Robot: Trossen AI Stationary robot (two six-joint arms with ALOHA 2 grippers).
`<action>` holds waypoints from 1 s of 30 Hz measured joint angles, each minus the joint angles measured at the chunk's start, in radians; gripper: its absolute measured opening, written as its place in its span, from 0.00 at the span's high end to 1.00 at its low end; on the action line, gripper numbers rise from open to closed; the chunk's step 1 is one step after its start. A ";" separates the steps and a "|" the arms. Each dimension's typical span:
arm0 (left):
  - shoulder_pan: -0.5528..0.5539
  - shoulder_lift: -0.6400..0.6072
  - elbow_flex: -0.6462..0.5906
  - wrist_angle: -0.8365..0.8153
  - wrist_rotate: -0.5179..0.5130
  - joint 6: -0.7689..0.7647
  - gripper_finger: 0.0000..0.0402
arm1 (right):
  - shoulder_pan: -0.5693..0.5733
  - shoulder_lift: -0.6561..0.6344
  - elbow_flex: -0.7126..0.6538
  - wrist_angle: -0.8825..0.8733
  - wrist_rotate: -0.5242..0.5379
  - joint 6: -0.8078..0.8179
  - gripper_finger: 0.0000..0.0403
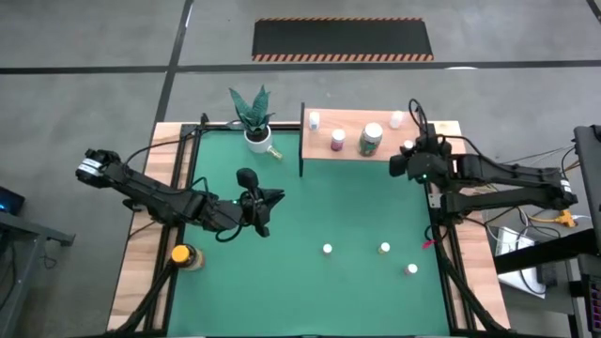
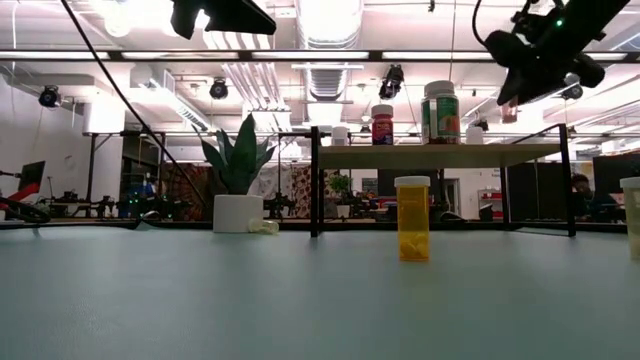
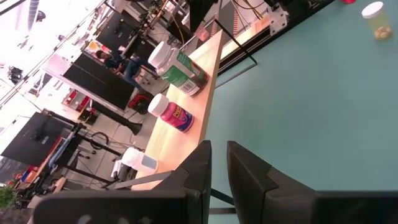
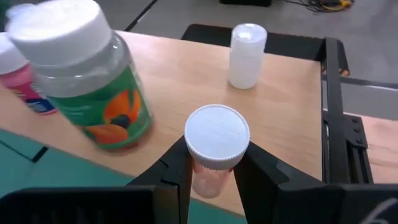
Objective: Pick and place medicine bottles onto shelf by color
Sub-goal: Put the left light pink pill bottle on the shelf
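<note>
The shelf (image 1: pixel 355 120) is a light wooden board on black legs at the mat's far edge. A white bottle (image 1: pixel 314 119), a pink one (image 1: pixel 338 141), a green-labelled one (image 1: pixel 372 139) and another white one (image 1: pixel 397 119) stand on it. Three white-capped bottles (image 1: pixel 327 250) (image 1: pixel 384 248) (image 1: pixel 411 269) stand on the green mat. My right gripper (image 4: pixel 214 168) is at the shelf's right end, shut on a pinkish white-capped bottle (image 4: pixel 216 135). My left gripper (image 1: pixel 261 208) hovers over the mat's left half, its fingers (image 3: pixel 205 168) nearly together and holding nothing. My right gripper pinches the pinkish bottle's body just under its white cap (image 4: pixel 208 177), one finger on each side. The fingers come from the table's right side, roughly level. The bottle stays upright; in the low view the gripper (image 2: pixel 520 85) is above the shelf top.
A white pot with a green plant (image 1: pixel 254 117) stands left of the shelf, with a small bottle (image 1: pixel 274 152) lying beside it. A larger amber bottle with a yellow cap (image 1: pixel 181 255) stands on the mat's left edge. There is bare board between the shelf's bottles.
</note>
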State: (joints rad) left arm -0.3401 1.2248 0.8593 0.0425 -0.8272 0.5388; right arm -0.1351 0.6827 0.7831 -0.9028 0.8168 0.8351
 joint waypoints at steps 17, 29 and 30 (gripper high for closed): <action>0.000 -0.007 0.000 -0.002 -0.064 0.019 0.92 | -0.010 0.047 -0.071 0.003 0.159 0.153 0.77; 0.000 -0.010 0.000 0.001 -0.064 0.019 0.92 | -0.019 0.159 -0.076 0.135 0.195 0.070 0.77; 0.000 -0.010 0.000 0.001 -0.064 0.019 0.92 | -0.024 0.166 -0.075 0.136 0.202 0.070 0.77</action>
State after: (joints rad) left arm -0.3401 1.2144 0.8589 0.0433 -0.8917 0.5579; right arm -0.1591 0.8485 0.7080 -0.7663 1.0189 0.9054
